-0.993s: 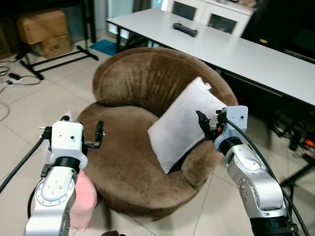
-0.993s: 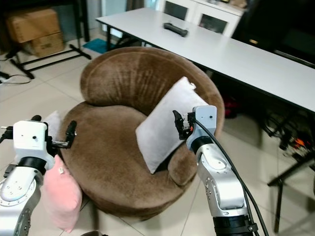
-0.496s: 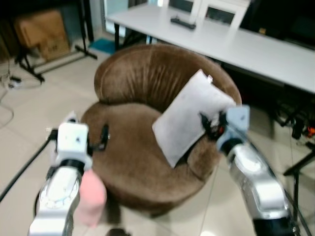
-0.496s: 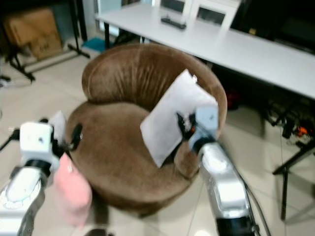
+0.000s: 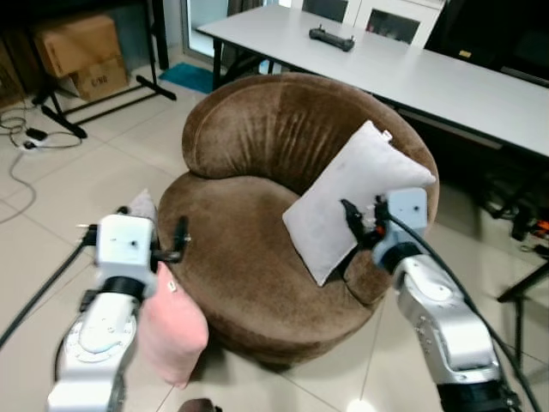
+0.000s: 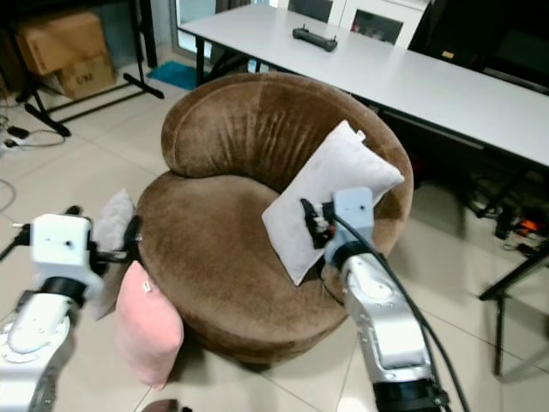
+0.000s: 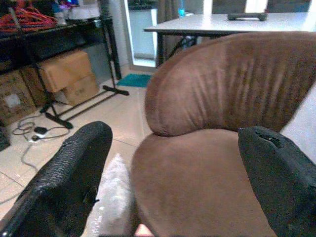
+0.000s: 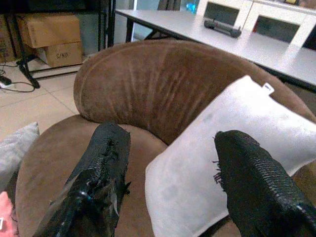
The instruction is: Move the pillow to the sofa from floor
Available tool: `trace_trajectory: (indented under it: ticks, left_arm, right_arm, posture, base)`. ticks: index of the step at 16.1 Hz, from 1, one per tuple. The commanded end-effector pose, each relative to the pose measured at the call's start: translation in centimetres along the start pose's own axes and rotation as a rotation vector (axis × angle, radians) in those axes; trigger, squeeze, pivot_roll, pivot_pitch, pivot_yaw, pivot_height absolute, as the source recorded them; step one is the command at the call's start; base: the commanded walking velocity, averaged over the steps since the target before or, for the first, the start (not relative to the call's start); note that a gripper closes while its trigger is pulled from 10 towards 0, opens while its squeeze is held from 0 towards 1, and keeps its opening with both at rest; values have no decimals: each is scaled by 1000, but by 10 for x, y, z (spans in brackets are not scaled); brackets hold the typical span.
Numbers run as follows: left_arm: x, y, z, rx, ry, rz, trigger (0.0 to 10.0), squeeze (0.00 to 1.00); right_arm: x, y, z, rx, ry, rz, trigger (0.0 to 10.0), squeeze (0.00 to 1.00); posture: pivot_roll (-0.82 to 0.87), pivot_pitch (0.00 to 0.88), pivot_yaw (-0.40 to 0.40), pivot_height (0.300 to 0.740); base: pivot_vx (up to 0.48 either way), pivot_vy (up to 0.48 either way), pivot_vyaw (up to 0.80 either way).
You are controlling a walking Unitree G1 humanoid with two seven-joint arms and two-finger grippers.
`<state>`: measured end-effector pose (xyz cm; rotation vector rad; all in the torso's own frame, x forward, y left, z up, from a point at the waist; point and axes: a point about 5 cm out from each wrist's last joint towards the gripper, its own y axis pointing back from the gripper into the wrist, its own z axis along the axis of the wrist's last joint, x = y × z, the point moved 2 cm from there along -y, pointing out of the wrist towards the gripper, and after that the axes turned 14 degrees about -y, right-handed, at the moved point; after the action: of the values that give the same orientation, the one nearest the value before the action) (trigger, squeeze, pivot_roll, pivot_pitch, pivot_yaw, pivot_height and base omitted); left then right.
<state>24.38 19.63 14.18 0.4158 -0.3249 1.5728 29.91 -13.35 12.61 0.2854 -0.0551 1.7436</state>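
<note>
A pink pillow [image 5: 176,330] stands on the tiled floor, leaning against the front left of the round brown sofa [image 5: 240,253]. Behind it, a grey pillow [image 6: 113,225] also rests on the floor against the sofa. A white pillow [image 5: 343,193] leans on the sofa's right armrest. My left gripper [image 5: 152,220] hovers open above the floor pillows at the sofa's left edge, holding nothing. In the left wrist view the grey pillow [image 7: 113,197] lies between the open fingers [image 7: 64,182]. My right gripper [image 5: 362,210] is open just in front of the white pillow [image 8: 207,148], apart from it.
A long white table [image 5: 446,81] with a black controller [image 5: 330,37] runs behind the sofa. Cardboard boxes [image 5: 77,51] and a black rack's legs [image 5: 103,107] stand at the back left, and cables [image 5: 26,142] lie on the floor there. Table legs and more cables are at the right.
The whole view has shifted and cleared from blur as the camera moved; the pink pillow now shows more fully. Both grippers keep the same open pose.
</note>
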Motion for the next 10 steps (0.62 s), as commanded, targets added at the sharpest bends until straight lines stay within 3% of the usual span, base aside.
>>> trace_trajectory:
  ticks: [1, 10]
  left_arm:
    - [-6, -1, 4, -13, 4, -19, 10000, 0]
    - [-7, -3, 5, -26, -4, -29, 10000, 0]
  right_arm:
    - [-11, 1, 0, 2, 4, -38, 10000, 0]
    - [-14, 2, -4, 3, -41, -80, 10000, 0]
  posture:
    - [138, 0, -128, 740]
    - [141, 0, -125, 740]
  base:
    - [0, 307, 0]
    - [0, 300, 0]
